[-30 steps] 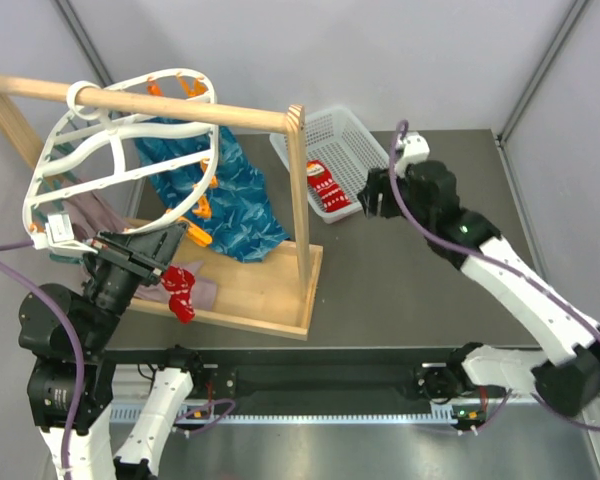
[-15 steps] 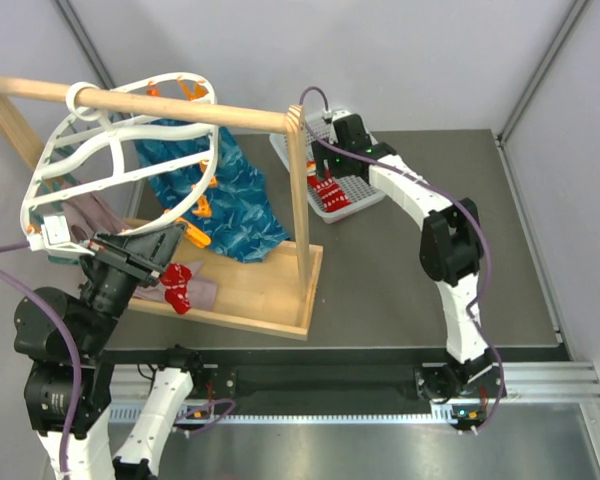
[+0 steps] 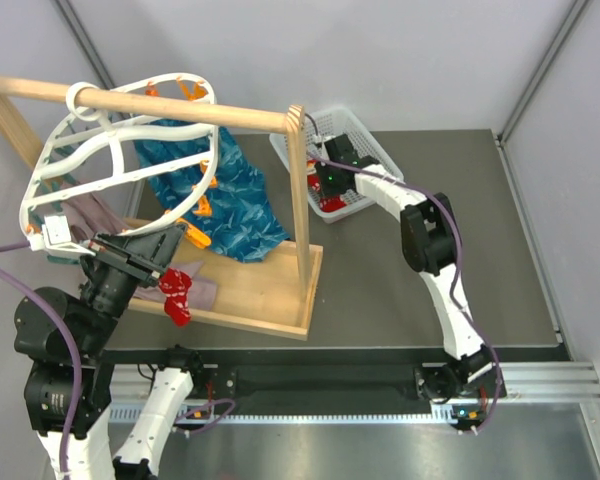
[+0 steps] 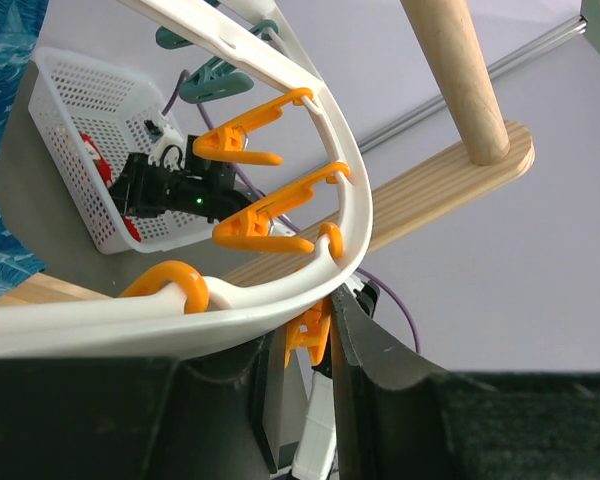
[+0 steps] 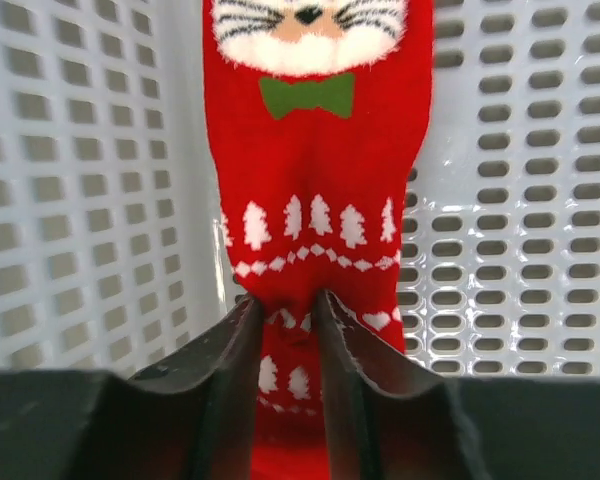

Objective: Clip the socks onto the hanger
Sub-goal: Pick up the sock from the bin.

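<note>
Over the table's (image 3: pixel 380 290) near left corner, the left gripper (image 4: pixel 305 342) is pressing its jaws together on the hanger (image 4: pixel 357 215) rim, seemingly at an orange clip (image 4: pixel 309 328). One red sock (image 3: pixel 177 296) is dangling just beside it. In the mesh basket (image 5: pixel 520 200) by the far edge, the right gripper (image 5: pixel 285 305) is pinching the second red sock (image 5: pixel 310 150).

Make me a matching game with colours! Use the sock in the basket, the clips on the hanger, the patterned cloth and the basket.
Things:
1. sock
2. clips
3. patterned cloth
4. basket

Colours:
A. white
B. blue
C. red
D. orange

Pairs: 1-C, 2-D, 3-B, 4-A
</note>
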